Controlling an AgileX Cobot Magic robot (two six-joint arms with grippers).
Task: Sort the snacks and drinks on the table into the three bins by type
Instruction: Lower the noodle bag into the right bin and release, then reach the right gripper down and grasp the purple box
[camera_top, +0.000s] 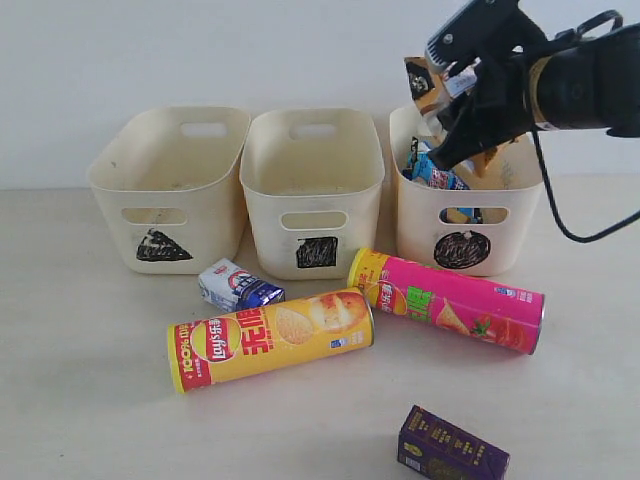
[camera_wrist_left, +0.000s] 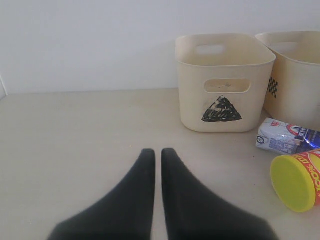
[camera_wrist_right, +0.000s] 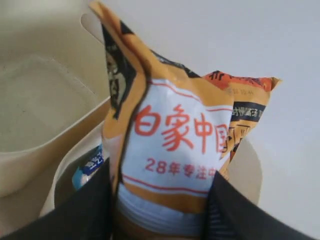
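My right gripper (camera_top: 450, 100) is shut on an orange-brown snack bag (camera_wrist_right: 170, 150), holding it above the circle bin (camera_top: 465, 225). That bin holds a blue bag (camera_top: 432, 168) and another orange bag (camera_wrist_right: 247, 107). A yellow chip tube (camera_top: 270, 338), a pink chip tube (camera_top: 450, 300), a white-blue carton (camera_top: 238, 285) and a dark purple carton (camera_top: 450, 448) lie on the table. The triangle bin (camera_top: 170, 185) and square bin (camera_top: 312, 190) look empty. My left gripper (camera_wrist_left: 157, 152) is shut on nothing, well above bare table, short of the triangle bin (camera_wrist_left: 222, 82).
A black cable (camera_top: 560, 215) hangs from the right arm beside the circle bin. A pale wall stands right behind the bins. The yellow tube's lid (camera_wrist_left: 295, 182) and the white-blue carton (camera_wrist_left: 285, 137) lie to one side of my left gripper.
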